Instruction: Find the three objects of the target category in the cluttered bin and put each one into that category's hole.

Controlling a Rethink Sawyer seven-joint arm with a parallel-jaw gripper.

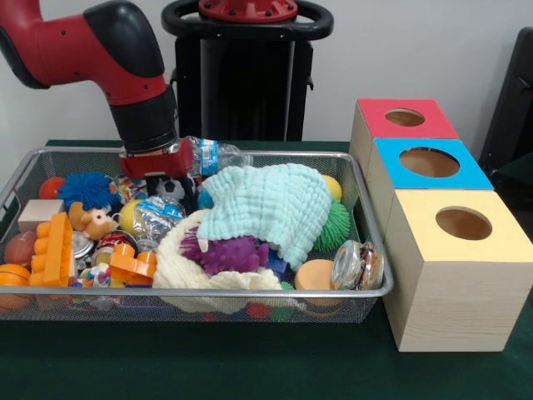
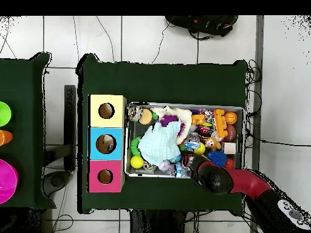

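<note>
The silver wire mesh bin (image 1: 250,292) lies on the green table, full of mixed things; it also shows in the overhead view (image 2: 127,139). My gripper (image 1: 166,185) is lowered into the bin's far left part, above a small black and white ball (image 1: 171,188). Its tips are hidden among the clutter. In the overhead view the gripper (image 2: 195,165) is at the bin's lower edge. Three wooden boxes stand beside the bin, each with a round hole: red top (image 1: 405,117), blue top (image 1: 429,162), yellow top (image 1: 462,223).
In the bin lie a mint cloth (image 1: 266,204), a purple spiky toy (image 1: 229,252), a blue spiky ball (image 1: 87,190), orange blocks (image 1: 54,250), a plastic bottle (image 1: 212,154), a green spiky ball (image 1: 337,225) and a glass jar (image 1: 358,265). A second table (image 2: 18,139) holds coloured dishes.
</note>
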